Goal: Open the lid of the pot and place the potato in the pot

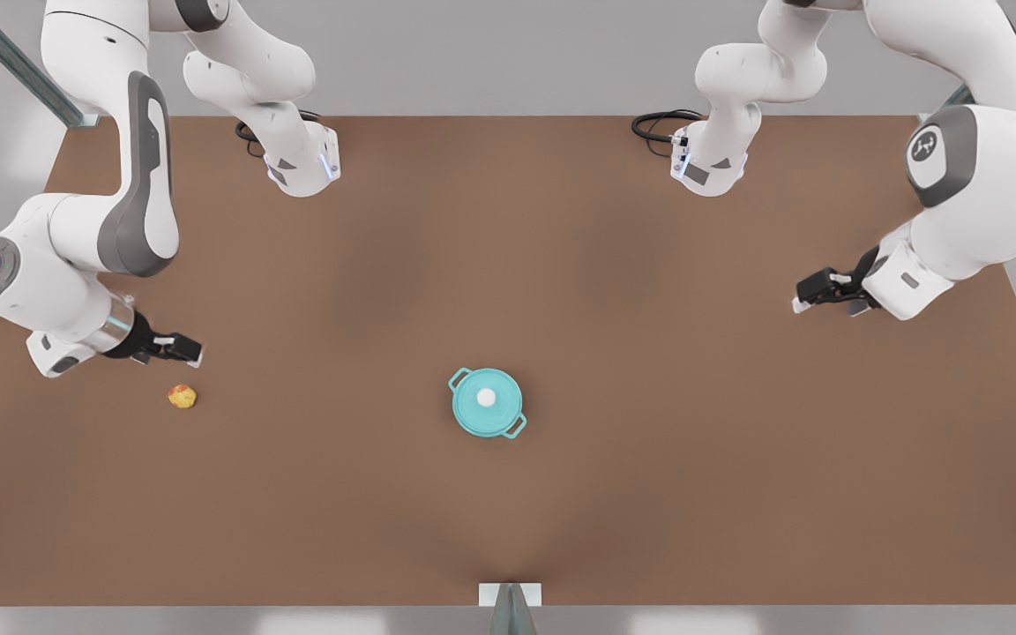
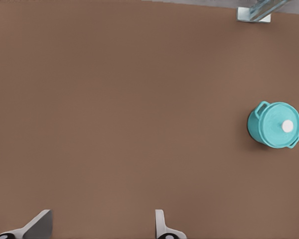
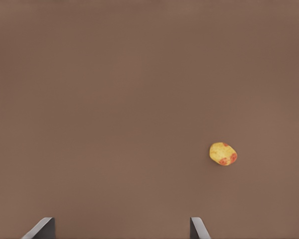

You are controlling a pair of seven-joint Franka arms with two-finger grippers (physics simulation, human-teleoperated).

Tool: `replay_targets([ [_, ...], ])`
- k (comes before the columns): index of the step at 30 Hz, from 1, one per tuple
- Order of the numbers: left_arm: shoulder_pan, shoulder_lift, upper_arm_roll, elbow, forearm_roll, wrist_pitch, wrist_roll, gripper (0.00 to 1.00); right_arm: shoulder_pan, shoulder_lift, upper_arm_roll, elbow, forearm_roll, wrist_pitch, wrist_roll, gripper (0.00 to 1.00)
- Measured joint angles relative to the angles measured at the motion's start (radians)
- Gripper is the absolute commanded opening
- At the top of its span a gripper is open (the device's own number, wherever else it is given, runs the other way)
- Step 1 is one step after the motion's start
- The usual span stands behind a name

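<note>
Nothing was done yet: the lid sat on the pot mid-bench, the potato near one side edge. Our right gripper hovered open beside it; our left gripper waited open, opposite.

A wide brown counter with a plain matte top fills the middle of the room, and soft, even light leaves faint darker bands across it. Pale grey floor borders its far edge and both sides. Slanted metal struts stand at the far corners, and a small metal bracket sits at the near edge's middle.
</note>
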Motion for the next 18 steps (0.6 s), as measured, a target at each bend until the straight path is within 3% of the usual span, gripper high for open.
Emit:
replay_targets([
  [4, -0.009, 0.015, -0.019, -0.003, 0.001, 0.029, -0.004, 1.0, 0.0, 0.001, 0.0, 0.0, -0.003, 0.041, 0.002, 1.0],
  [7, -0.222, 0.104, -0.019, 0.029, 0.06, 0.06, -0.036, 1.0, 0.005, 0.001, 0.001, 0.0, -0.015, 0.055, -0.001, 1.0],
  [9, -0.431, 0.237, -0.021, 0.13, 0.104, 0.094, -0.095, 1.0, 0.005, 0.003, 0.0, 0.005, -0.059, 0.056, -0.05, 1.0],
  [11, -0.577, 0.457, -0.018, 0.347, 0.137, 0.123, -0.181, 1.0, 0.0, 0.025, -0.003, 0.025, -0.094, 0.056, -0.132, 1.0],
  [18, -0.694, 0.772, -0.016, 0.575, 0.183, 0.252, -0.486, 1.0, 0.009, 0.106, 0.009, 0.037, -0.132, 0.085, -0.381, 1.0],
])
